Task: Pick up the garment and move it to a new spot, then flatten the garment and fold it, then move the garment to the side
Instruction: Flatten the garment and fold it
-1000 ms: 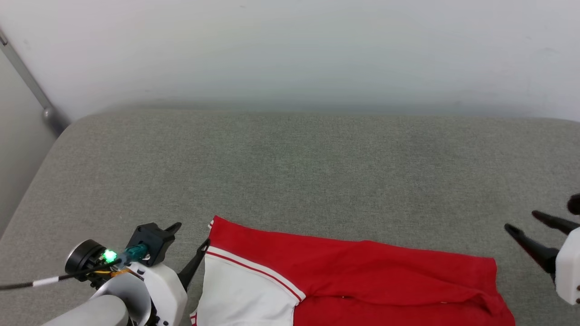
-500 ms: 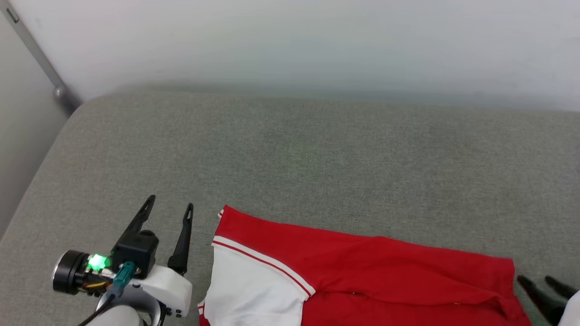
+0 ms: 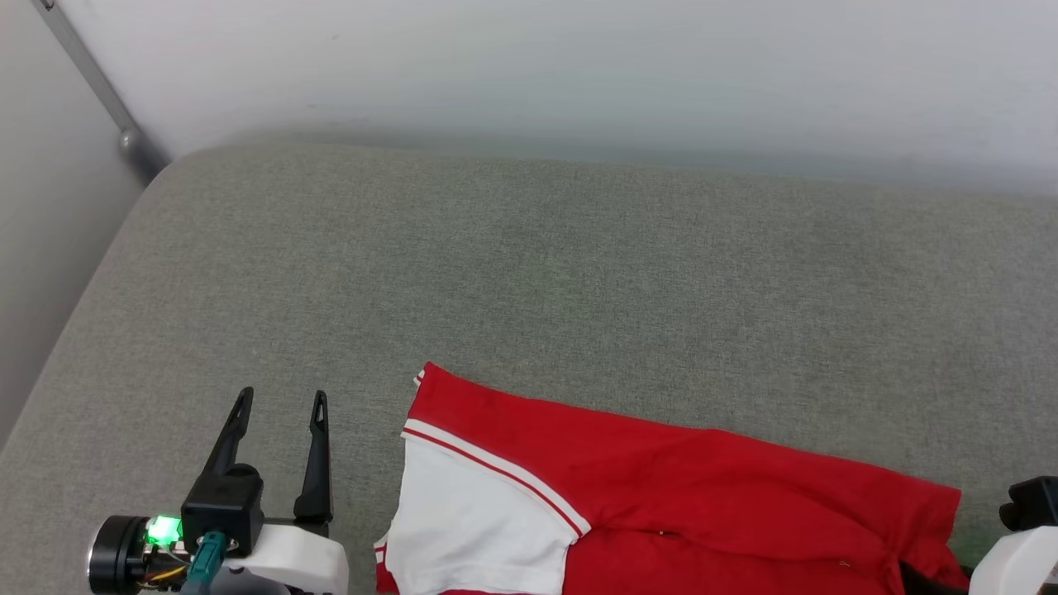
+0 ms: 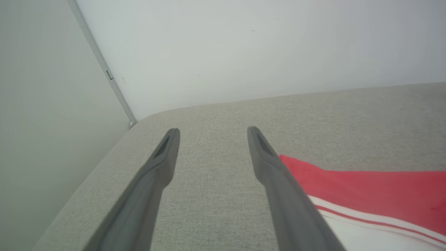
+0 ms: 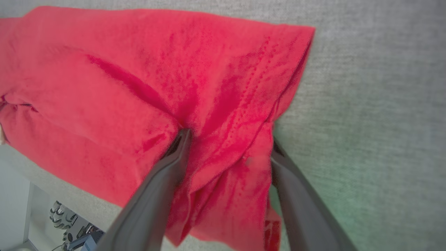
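Your left pincer [image 3: 281, 401] sits at 7 o'clock in the head view. Its two dark fingers [image 4: 156, 174] are spread wide and point toward 12 o'clock, with only bare grey cushion [image 3: 579, 273] between them, so it holds nothing. A green light [image 3: 164, 529] glows on the wrist behind it. At the pincer's 3 o'clock, close beside the inner finger but apart from it, lies the white sleeve [image 3: 471, 529] of the garment [image 3: 702, 487], bordered by red-and-white striped trim [image 3: 496, 471]. Your right pincer [image 5: 229, 139] is also wide open. In its own wrist view the fingers straddle a bunched ridge of red cloth near the garment's corner. One tip is pushed into a crease and the other sits at the cloth's edge where it meets the cushion, and the fabric between them lies loose, not pinched. In the head view that arm's white housing [image 3: 1012, 562] shows at 4 o'clock, right at the garment's end. The garment lies flat on the near part of the cushion, stretching from 6 o'clock across to 4 o'clock. Its red body has long creases and runs off the bottom edge of the head view. From there the cushion reaches toward 12 o'clock and meets a pale wall [image 3: 579, 74]. At 10 to 11 o'clock a grey rail [image 3: 91, 83] slants down the wall to the cushion's far left corner. In the right wrist view, at 7 o'clock past the cushion's edge, some small items show, too blurred to name.
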You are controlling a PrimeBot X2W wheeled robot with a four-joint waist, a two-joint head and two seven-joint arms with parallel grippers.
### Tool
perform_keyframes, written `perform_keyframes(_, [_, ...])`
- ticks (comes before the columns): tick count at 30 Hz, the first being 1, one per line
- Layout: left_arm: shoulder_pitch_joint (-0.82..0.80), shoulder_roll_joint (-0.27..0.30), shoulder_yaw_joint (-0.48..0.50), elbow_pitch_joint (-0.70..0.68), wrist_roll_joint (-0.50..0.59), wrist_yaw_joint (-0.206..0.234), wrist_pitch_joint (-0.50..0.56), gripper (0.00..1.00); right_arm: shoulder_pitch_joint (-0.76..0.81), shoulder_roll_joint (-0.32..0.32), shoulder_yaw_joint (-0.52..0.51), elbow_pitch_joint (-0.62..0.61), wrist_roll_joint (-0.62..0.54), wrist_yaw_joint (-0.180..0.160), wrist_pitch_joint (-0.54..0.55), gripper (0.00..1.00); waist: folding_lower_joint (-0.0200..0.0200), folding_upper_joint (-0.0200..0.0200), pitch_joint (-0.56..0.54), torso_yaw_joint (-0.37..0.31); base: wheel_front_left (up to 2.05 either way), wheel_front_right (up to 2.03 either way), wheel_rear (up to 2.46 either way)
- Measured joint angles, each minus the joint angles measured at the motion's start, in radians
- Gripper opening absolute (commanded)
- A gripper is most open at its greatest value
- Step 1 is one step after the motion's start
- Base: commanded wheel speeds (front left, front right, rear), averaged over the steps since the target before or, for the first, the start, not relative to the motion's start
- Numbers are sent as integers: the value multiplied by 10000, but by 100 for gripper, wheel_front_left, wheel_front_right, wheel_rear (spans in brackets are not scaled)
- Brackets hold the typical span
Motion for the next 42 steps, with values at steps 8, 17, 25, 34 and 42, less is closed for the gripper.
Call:
perform_keyframes(8, [910, -1158, 1331, 40, 1442, -516, 0, 100, -161, 198, 38, 92, -184, -17, 723, 0, 0, 0, -158, 89, 0, 0, 0])
perform_keyframes(17, [1635, -2176, 2395, -63, 2727, -1055, 0, 100, -135, 280, -389, 31, -240, 25, 725, 0, 0, 0, -472, -15, 0, 0, 0])
perform_keyframes(25, [2016, -2713, 2815, -21, 3509, -1507, 0, 100, 309, -499, -1266, 21, -111, 27, 899, 0, 0, 0, -795, -238, 0, 0, 0])
perform_keyframes(34, [2305, -3001, 3083, 67, 3954, -1923, 0, 100, 779, -1730, -2355, 617, -230, 27, 1369, 0, 0, 0, -977, -453, 0, 0, 0])
perform_keyframes(42, [2491, -3150, 3269, 104, 4232, -2230, 0, 100, 1078, -1710, -2069, -2286, -523, 25, 2226, 0, 0, 0, -1061, -481, 0, 0, 0])
